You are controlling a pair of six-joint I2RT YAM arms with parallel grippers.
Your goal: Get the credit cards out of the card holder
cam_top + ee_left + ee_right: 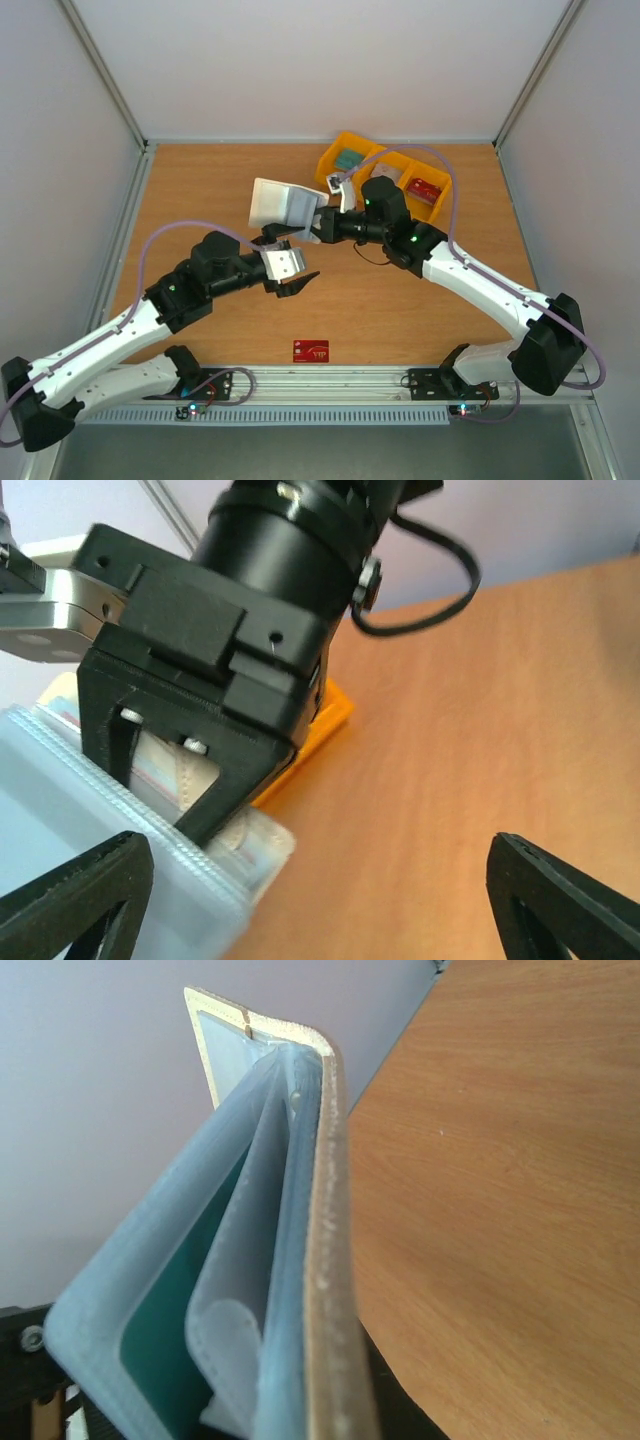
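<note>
The card holder (279,204) is cream-white outside and hangs open above the table behind the centre. My right gripper (322,222) is shut on its right edge. In the right wrist view the holder (325,1220) fans open, showing pale blue sleeves and a teal card (165,1345) in one pocket. My left gripper (293,260) is open and empty, just below and in front of the holder. In the left wrist view its fingers (80,895) stand wide apart, with the holder's clear sleeves (90,820) at the left. A red card (311,351) lies flat on the table near the front edge.
A yellow three-compartment bin (390,165) stands at the back right of the table, behind the right gripper. It holds a greenish card (350,159) and a red card (427,187). White walls close in the table.
</note>
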